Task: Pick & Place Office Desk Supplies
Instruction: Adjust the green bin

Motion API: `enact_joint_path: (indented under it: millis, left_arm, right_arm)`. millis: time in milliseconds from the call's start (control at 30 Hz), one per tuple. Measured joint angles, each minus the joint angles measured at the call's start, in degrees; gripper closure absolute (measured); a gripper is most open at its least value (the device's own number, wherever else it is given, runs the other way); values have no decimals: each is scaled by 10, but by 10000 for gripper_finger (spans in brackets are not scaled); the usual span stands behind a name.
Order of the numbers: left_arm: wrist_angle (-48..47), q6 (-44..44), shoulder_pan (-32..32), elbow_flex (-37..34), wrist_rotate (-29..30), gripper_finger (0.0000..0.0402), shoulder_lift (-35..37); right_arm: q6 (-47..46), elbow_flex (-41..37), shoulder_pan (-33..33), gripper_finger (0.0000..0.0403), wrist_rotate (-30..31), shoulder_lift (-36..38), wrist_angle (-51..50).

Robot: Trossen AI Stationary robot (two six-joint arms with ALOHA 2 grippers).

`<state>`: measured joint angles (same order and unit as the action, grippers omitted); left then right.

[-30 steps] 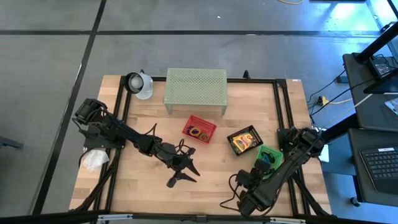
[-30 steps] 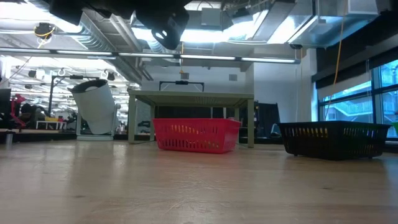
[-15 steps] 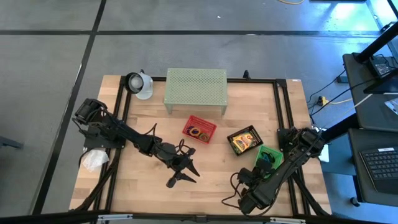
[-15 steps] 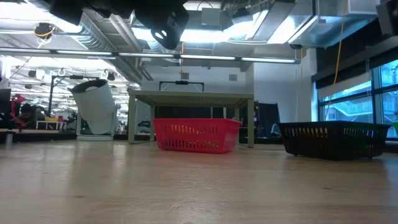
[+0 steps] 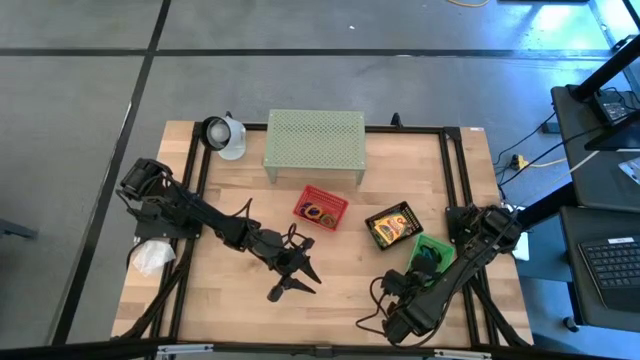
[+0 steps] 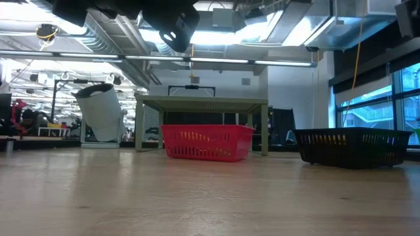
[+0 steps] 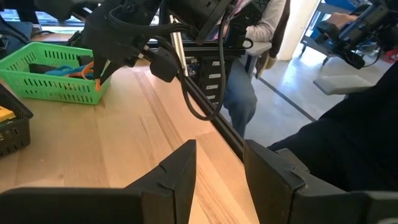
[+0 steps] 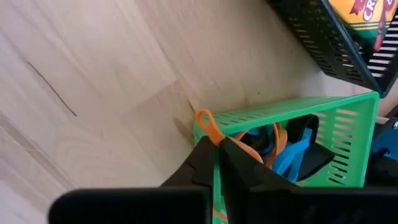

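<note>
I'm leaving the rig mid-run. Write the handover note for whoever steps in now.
Right pincer: shut on an orange loop at the corner of the green basket, which holds blue, orange and black bits.
Left pincer: open, empty, above bare table mid-front.
Red basket: loops inside. Black basket: yellow crayon boxes.
Done: no supplies lie loose on the table.
Left: whether the orange loop is going in or coming out, I cannot tell; watch it.
</note>
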<state>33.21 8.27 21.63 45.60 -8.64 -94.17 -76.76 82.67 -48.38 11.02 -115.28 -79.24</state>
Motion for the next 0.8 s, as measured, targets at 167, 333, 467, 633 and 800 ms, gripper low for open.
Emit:
enact_joint_path:
  millis: [167, 333, 467, 633, 800]
  left_arm:
    - [0, 0, 0, 0, 0, 274, 0]
    - [0, 0, 0, 0, 0, 274, 0]
    - [0, 0, 0, 0, 0, 274, 0]
    - [0, 2, 0, 0, 0, 274, 0]
    - [0, 2, 0, 0, 0, 274, 0]
  right_arm:
    - [-3, 14, 0, 397, -5, 0, 2]
    - [-4, 41, 1, 397, 0, 0, 2]
    - [-6, 46, 1, 397, 3, 0, 10]
    - [-7, 46, 2, 397, 3, 0, 26]
    - [-3, 46, 7, 397, -10, 0, 58]
